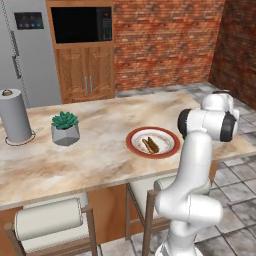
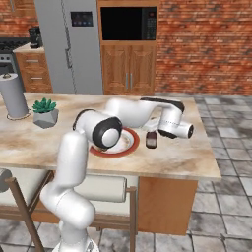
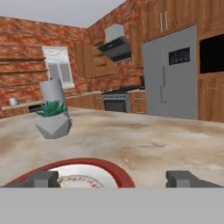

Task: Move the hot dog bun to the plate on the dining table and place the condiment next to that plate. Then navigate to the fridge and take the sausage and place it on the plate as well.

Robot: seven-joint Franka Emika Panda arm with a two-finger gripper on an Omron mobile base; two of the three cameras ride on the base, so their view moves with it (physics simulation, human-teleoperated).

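Observation:
The hot dog bun lies on the red-rimmed plate on the dining table. In the right base view the arm's joint hides much of the plate. The dark condiment stands upright on the table just right of the plate. My gripper reaches in level from the right, its fingers at the plate's rim. In the hand view my gripper is open, the fingertips wide apart over the plate rim. The fridge stands shut behind the table. The sausage is out of view.
A potted succulent and a paper towel roll stand on the table's left part. Cushioned stools are tucked under the near edge. Wooden cabinets with a microwave stand beside the fridge, and a stove to its left.

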